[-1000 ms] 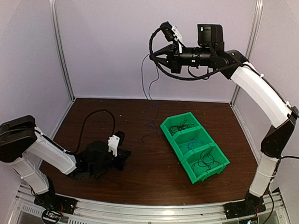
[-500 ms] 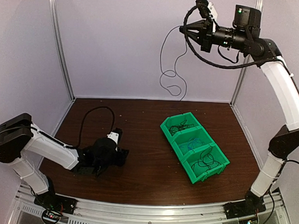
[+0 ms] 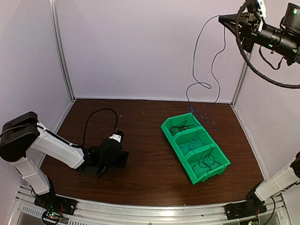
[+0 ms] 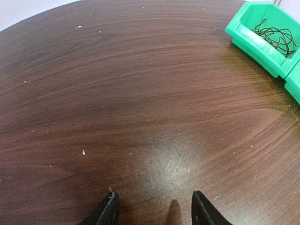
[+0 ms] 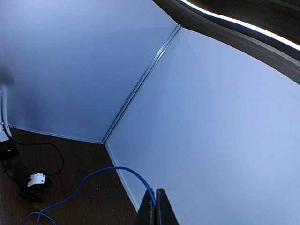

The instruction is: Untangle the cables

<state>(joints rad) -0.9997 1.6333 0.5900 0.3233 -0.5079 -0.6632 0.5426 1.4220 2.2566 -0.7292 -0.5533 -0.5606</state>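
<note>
My right gripper is raised high at the back right, shut on a thin blue cable. The cable hangs in loose loops, and its lower end dangles by the far end of the green bin. In the right wrist view the fingers pinch that blue cable. More cables lie in the bin: black, blue and black. My left gripper is low over the table at the left, open and holding nothing.
The green three-compartment bin lies diagonally at centre right, with a black cable in its far compartment. The left arm's thick black cable arcs over the table. Enclosure walls and metal posts close in the back and sides.
My right arm has swung up and to the right with the blue cable, lifting it off the table towards the bin. My left gripper has opened and shifted slightly.
</note>
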